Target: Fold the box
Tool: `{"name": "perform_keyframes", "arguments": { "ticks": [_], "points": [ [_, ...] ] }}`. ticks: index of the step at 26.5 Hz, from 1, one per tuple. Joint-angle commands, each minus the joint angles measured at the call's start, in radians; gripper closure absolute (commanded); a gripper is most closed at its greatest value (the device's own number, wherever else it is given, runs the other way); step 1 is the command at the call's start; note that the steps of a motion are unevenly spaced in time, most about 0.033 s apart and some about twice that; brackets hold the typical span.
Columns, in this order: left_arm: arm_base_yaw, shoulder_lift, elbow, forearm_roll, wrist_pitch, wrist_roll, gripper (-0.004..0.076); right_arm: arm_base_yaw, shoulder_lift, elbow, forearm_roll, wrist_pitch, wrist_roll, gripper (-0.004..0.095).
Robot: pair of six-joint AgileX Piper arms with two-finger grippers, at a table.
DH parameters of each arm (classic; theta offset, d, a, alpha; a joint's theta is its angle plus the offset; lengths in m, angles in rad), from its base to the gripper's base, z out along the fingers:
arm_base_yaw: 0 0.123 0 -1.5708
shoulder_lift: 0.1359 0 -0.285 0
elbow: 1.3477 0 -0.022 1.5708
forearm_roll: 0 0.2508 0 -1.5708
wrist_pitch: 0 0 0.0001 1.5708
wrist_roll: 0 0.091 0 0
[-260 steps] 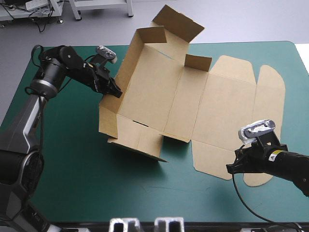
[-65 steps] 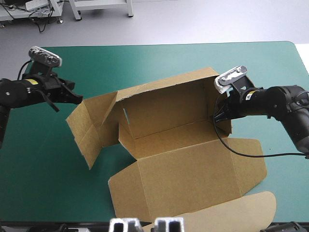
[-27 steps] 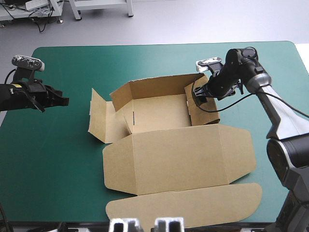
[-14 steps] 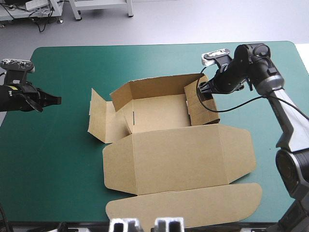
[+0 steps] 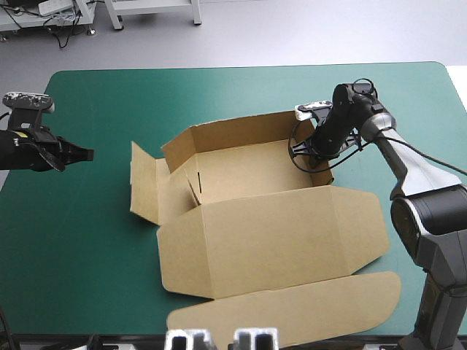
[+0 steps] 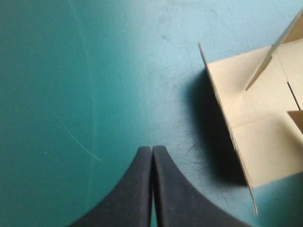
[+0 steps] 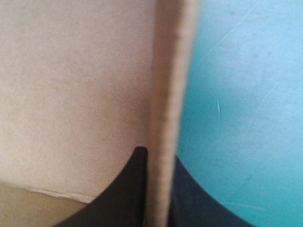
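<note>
The brown box (image 5: 241,164) stands mid-table as an open tray with its far wall raised. Its left flap (image 5: 144,182) tilts outward. The wide lid (image 5: 270,233) lies flat toward the near edge, ending in a rounded tuck flap (image 5: 292,315). My right gripper (image 5: 315,150) is at the tray's right wall. In the right wrist view the board's edge (image 7: 171,94) runs between the black fingers, so the right gripper (image 7: 158,158) is shut on the box. My left gripper (image 5: 82,154) hovers well left of the box, shut and holding nothing (image 6: 152,150), with the left flap (image 6: 251,137) ahead of it.
The teal-green cover (image 5: 219,95) shows between my left gripper and the box's left flap, and beyond the far wall. The tuck flap reaches close to the table's near edge.
The right gripper has come down onto the tray's right wall and the inner right flap now lies against it. The box shifted slightly left. The left gripper has moved out to the left.
</note>
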Motion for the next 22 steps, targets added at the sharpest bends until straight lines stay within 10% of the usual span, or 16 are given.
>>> {"name": "perform_keyframes", "arguments": {
  "ticks": [1,22],
  "points": [
    [-0.001,-0.023,-0.027,-0.029,-0.046,-0.011,0.0734,-0.001,-0.082,-0.030,0.028,0.028,-0.048,0.0928],
    [-0.001,0.014,-0.027,-0.219,-0.154,0.001,0.0734,-0.315,-0.409,-0.030,0.478,0.028,-0.268,0.0928]
  ]
}}
